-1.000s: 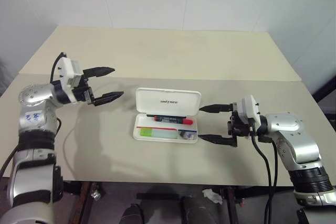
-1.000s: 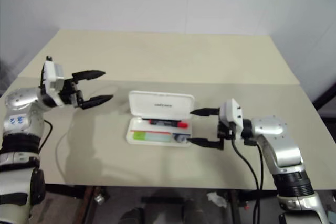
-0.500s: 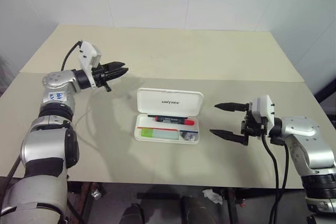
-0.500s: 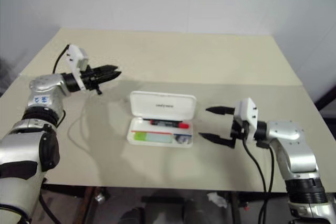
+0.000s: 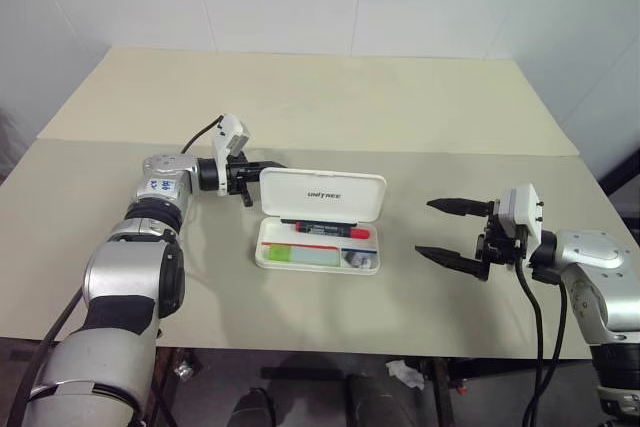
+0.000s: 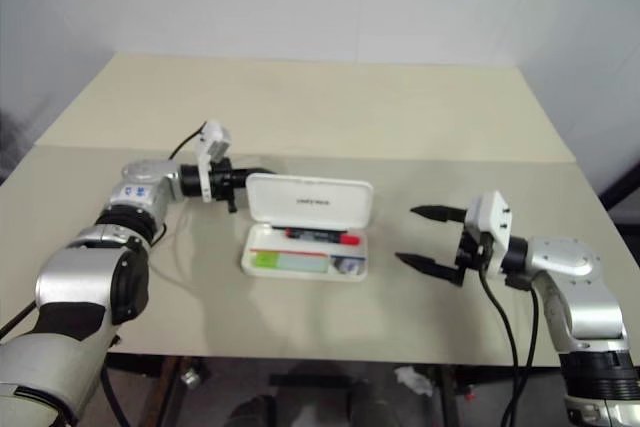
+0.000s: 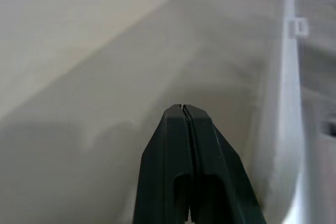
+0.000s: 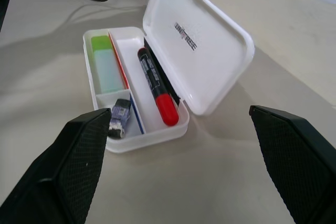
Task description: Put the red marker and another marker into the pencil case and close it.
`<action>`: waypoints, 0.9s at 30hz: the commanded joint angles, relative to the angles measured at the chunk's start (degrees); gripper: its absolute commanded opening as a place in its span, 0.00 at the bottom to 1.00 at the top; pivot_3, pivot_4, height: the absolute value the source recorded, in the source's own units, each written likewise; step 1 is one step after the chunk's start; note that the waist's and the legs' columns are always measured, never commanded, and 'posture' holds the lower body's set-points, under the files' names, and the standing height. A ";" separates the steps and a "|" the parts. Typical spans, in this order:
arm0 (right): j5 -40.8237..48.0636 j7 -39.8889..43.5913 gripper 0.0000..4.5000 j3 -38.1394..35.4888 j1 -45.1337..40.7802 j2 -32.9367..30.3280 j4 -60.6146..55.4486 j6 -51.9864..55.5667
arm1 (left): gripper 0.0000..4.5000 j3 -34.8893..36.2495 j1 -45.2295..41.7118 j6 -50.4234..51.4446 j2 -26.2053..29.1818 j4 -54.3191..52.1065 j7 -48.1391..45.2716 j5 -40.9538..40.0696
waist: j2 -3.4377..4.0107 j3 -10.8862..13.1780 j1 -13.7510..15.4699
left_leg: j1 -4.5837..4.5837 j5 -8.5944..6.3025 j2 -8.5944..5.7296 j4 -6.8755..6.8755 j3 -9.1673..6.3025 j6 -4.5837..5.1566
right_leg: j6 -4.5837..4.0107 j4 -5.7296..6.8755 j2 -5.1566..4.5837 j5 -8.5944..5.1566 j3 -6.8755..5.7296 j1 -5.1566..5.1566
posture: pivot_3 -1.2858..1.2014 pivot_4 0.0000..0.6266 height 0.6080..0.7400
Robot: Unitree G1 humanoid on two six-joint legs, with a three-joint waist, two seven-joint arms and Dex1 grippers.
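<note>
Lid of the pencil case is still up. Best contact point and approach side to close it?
Judging by the pose, push rather than pinch: the lid stands nearly upright on its hinge along the far side of the pencil case. Come from behind, contact the outer face near the top edge, and press toward the tray. The shut left pincer is already at the lid's left rear corner; the right pincer stands open, off to the side.

White pencil case (image 8: pixel 210 51) with red and blue stripes; red-capped black marker (image 8: pixel 156 85); lime-green and pale blue flat block (image 8: pixel 105 64); beige table (image 5: pixel 330 97).

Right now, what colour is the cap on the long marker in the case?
Bright red cap on a black barrel; clearest in the right wrist view.
</note>
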 commanded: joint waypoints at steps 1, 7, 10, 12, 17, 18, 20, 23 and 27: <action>0.97 -0.56 1.00 -2.07 0.18 -1.17 -1.56 -0.51 | 0.01 -1.25 -2.32 0.12 1.35 -2.32 -9.96 0.61 | 0.00 0.00 -0.03 | 0.00 0.00 0.00 0.00 0.00 0.00 | 0.00 0.00 0.00 0.00 0.00 0.00 | 0.52 0.24 1.00; 1.38 -0.40 1.00 -2.38 -0.12 -1.59 -1.27 -0.44 | 0.01 -6.51 -2.31 -1.88 2.43 -3.99 -16.79 1.37 | 0.00 0.00 0.01 | 0.01 0.00 0.00 0.03 -0.03 0.00 | 0.00 0.02 0.00 0.00 0.00 0.01 | 0.52 0.24 1.00; 1.80 0.51 1.00 -2.68 -0.88 -2.04 0.10 -0.69 | 0.01 -11.56 -1.48 -4.21 2.48 -6.17 -16.80 -0.19 | 0.00 0.00 0.03 | 0.00 0.00 0.00 0.03 -0.04 0.00 | 0.00 0.02 0.00 0.00 0.00 0.02 | 0.52 0.24 1.00; 2.35 1.07 1.00 -2.86 -1.52 -2.26 0.95 -0.60 | 0.01 -14.42 -1.05 -5.76 2.31 -7.47 -16.80 -1.03 | 0.00 0.00 0.05 | 0.00 0.00 0.00 0.03 -0.05 0.00 | 0.00 0.02 0.00 0.00 0.00 0.01 | 0.52 0.24 1.00; 2.23 2.20 1.00 -2.60 -2.98 -3.06 3.16 -1.07 | 0.01 -21.24 0.73 -10.85 1.70 -10.57 -16.80 -2.29 | 0.00 0.00 0.00 | 0.01 0.00 0.00 0.04 -0.05 0.00 | 0.00 0.03 0.00 0.00 0.01 0.02 | 0.52 0.24 1.00; 2.14 2.29 1.00 -2.55 -3.27 -3.16 3.48 -1.13 | 0.01 -22.31 1.06 -11.48 1.39 -11.25 -16.80 -2.69 | 0.00 0.00 0.02 | 0.02 0.00 0.00 0.04 -0.05 0.00 | 0.00 0.03 0.00 0.00 0.01 0.02 | 0.52 0.24 1.00; 2.03 2.31 1.00 -2.39 -3.58 -3.28 3.70 -1.21 | 0.01 -24.11 1.65 -13.16 0.87 -12.38 -16.80 -3.10 | 0.00 0.00 0.05 | 0.01 0.00 0.00 0.05 -0.05 0.00 | 0.00 0.03 -0.01 0.00 0.01 0.02 | 0.52 0.24 1.00; 2.00 2.19 1.00 -2.31 -3.54 -3.24 3.43 -1.15 | 0.01 -26.37 2.30 -16.92 0.53 -12.77 -16.80 -2.15 | 0.00 0.00 0.06 | 0.00 0.00 0.00 0.05 -0.05 0.01 | 0.00 0.02 0.00 0.00 0.01 0.02 | 0.52 0.24 1.00; 2.02 1.87 1.00 -2.37 -3.08 -3.20 2.83 -0.92 | 0.01 -30.04 3.94 -23.86 -0.05 -13.38 -16.80 -0.20 | 0.01 0.00 0.01 | 0.02 0.00 0.00 0.06 -0.05 0.01 | 0.00 0.03 0.00 0.00 0.03 0.03 | 0.52 0.24 1.00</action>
